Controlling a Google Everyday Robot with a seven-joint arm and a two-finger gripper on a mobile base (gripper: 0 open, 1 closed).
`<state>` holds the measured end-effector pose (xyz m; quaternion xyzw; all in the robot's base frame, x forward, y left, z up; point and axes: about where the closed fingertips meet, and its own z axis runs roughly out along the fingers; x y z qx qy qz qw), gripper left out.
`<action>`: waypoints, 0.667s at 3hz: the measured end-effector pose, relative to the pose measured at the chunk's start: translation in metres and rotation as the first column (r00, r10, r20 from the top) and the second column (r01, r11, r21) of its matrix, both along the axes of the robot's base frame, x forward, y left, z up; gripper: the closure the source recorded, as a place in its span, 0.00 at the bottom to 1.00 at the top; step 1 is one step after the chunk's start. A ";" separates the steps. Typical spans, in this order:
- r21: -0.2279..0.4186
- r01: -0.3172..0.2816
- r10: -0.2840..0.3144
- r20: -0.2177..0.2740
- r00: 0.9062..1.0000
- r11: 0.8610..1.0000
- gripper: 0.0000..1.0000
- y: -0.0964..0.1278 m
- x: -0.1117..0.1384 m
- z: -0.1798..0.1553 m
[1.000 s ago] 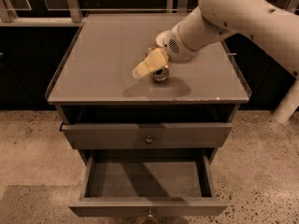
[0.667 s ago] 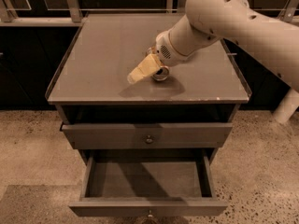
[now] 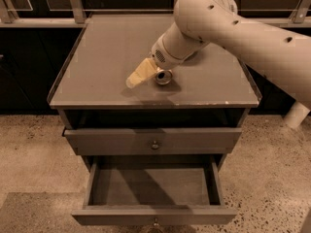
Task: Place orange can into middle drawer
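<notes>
The orange can lies on its side on the grey cabinet top, near its front edge, with its silver top showing. My gripper is low over the cabinet top, right beside the can on its left, with the pale arm reaching in from the upper right. I cannot tell whether the gripper touches or holds the can. The middle drawer is pulled out and open below, and its grey floor is bare. Its knob is at the bottom edge of the view.
The upper knobbed drawer sits nearly closed above the open one. A dark railing and shelving run behind the cabinet. Speckled floor lies on both sides. A white post stands at the right.
My gripper has swung left and slightly toward the front edge of the cabinet top. The can has stayed at almost the same spot. The drawers have not moved.
</notes>
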<state>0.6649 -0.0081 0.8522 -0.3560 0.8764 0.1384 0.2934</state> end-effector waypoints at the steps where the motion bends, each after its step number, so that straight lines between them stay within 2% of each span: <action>1: 0.000 0.000 0.000 0.000 1.000 1.000 0.18 0.000 0.000 0.000; 2: 0.000 0.000 0.000 0.000 1.000 1.000 0.41 0.000 0.000 0.000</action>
